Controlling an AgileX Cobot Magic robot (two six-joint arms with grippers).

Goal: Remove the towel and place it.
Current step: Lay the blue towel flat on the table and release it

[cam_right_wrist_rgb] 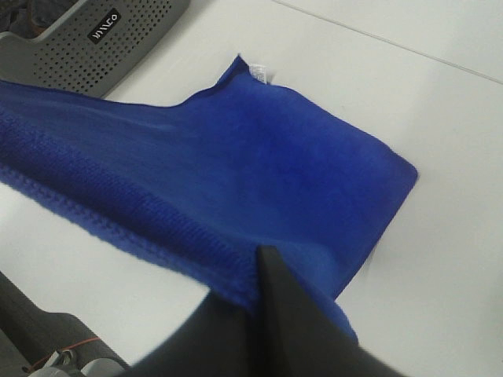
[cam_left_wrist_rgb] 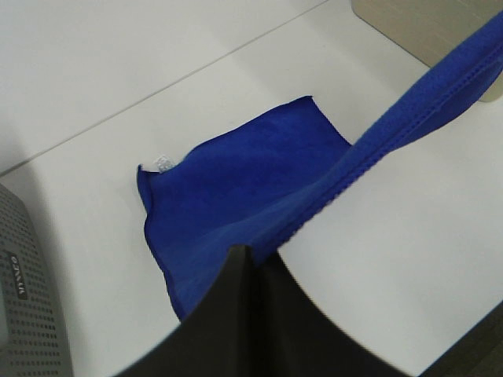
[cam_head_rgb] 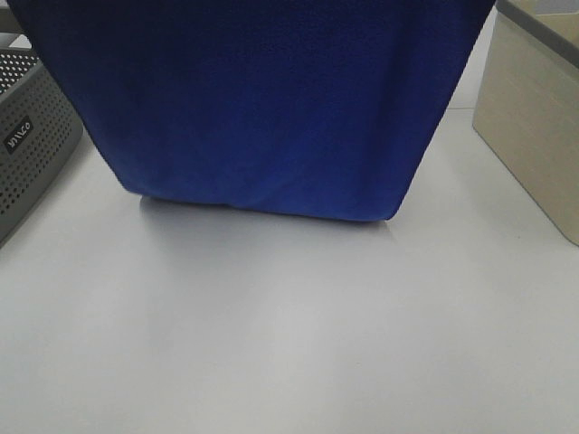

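The royal-blue plush towel (cam_head_rgb: 262, 99) hangs as a wide sheet close to the high camera and fills the top of that view. Its lower part lies on the white table. Both grippers are out of the high view. In the left wrist view my left gripper (cam_left_wrist_rgb: 250, 263) is shut on one upper corner of the towel (cam_left_wrist_rgb: 244, 196), and the stitched top edge runs taut away from it. In the right wrist view my right gripper (cam_right_wrist_rgb: 255, 271) is shut on the other upper corner of the towel (cam_right_wrist_rgb: 236, 165). A small white tag (cam_left_wrist_rgb: 163, 162) shows at a far corner, which rests on the table.
A grey perforated basket (cam_head_rgb: 27, 145) stands at the left edge of the table. A beige box (cam_head_rgb: 534, 117) with a grey rim stands at the right. The white table (cam_head_rgb: 289, 334) stretches in front of the towel.
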